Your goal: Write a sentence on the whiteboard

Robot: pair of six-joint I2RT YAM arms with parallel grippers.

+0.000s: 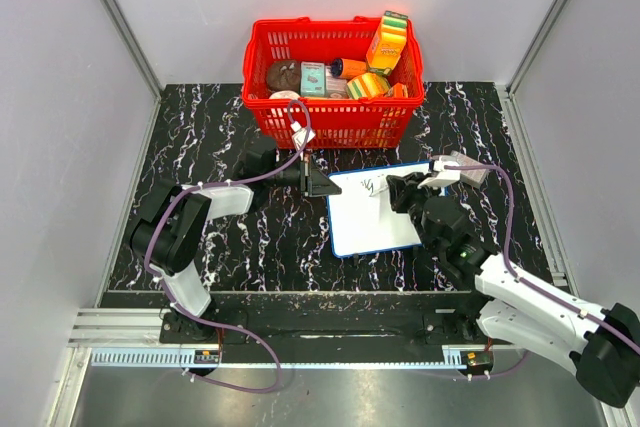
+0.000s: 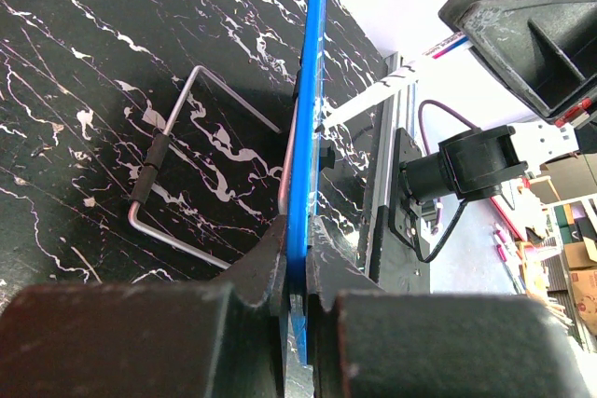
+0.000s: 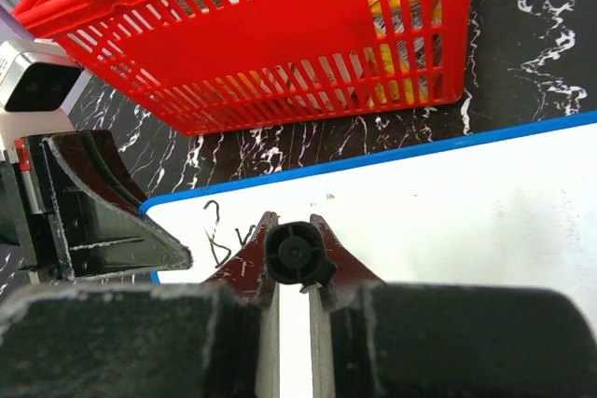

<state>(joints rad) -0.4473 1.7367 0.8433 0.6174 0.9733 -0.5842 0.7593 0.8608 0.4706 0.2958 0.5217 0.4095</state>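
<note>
At table centre-right: the whiteboard (image 1: 380, 232) sat on the black marbled table (image 1: 220, 237), just in front of the red basket (image 1: 330, 127), with its edges slightly askew to the table edge.
Whiteboard detail: a white face (image 3: 466, 202) with a thin blue rim. From the left wrist the rim was seen edge-on (image 2: 306, 137). Whether the board lay fully flat could not be told.
Left gripper (image 1: 320, 183): reached in from the left. Its fingers (image 2: 266, 263) were pressed together on the blue rim at the board's left edge.
Right gripper (image 1: 402, 193): hung over the upper part of the board. Its fingers (image 3: 328, 249) were pinched on a marker (image 3: 297, 256), whose round black end showed between them.
Marker barrel: white (image 2: 392, 90), slanted down toward the board, with the tip meeting the white face.
Sentence (image 1: 372, 187): only a few thin black strokes were present near the board's upper left corner. The first resembled a "2" (image 3: 224, 241). Anything further was hidden behind the right gripper.
Bent metal wire (image 2: 163, 179): lay on the table beside the board's rim and carried a short black sleeve on one leg.
Red basket contents: assorted packaged goods, among them orange and yellow packs and a teal box.
</note>
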